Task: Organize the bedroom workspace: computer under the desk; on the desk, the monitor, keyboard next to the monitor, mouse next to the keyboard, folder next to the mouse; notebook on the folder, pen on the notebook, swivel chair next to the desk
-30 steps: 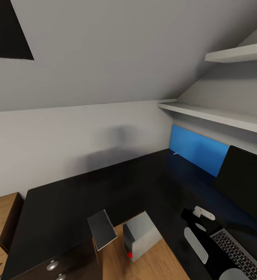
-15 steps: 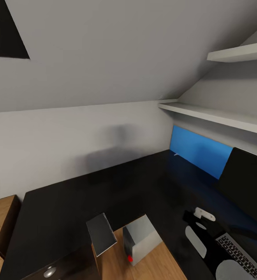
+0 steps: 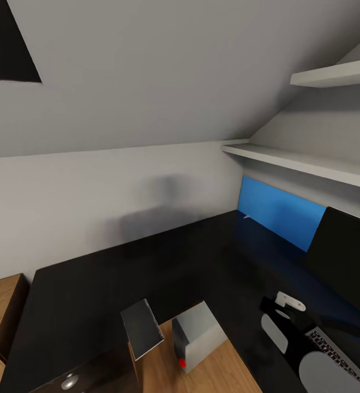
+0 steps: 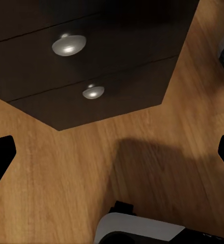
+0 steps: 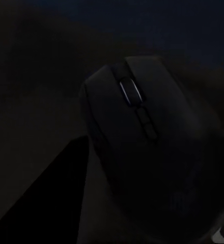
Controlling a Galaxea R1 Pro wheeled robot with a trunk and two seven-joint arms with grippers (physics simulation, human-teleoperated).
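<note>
— What's different from half a second ago?

— Our head view holds steady now. The right arm (image 3: pixel 281 327) has slid lower over the keyboard (image 3: pixel 338 349), just in front of the monitor (image 3: pixel 346 256), hiding more keys.

— And the mouse (image 5: pixel 142 142)?

— It lies on the dark desk (image 3: pixel 147 273), close under our right pincer (image 5: pixel 132 203). We judge we're closing in on it, but we cannot tell whether the fingers are clenched or released.

— The left pincer (image 4: pixel 112 152)?

— Released, tips wide apart, grasping nothing, over the wood floor (image 4: pixel 66 168) beside a dark drawer unit (image 4: pixel 91 61).

— Room to move?

— The desktop is bare away from the monitor toward the far wall. The blue panel (image 3: pixel 278 210) bounds it behind the monitor. The computer (image 3: pixel 199 333) stands on the floor at the desk's inner edge, well apart from the monitor.
</note>
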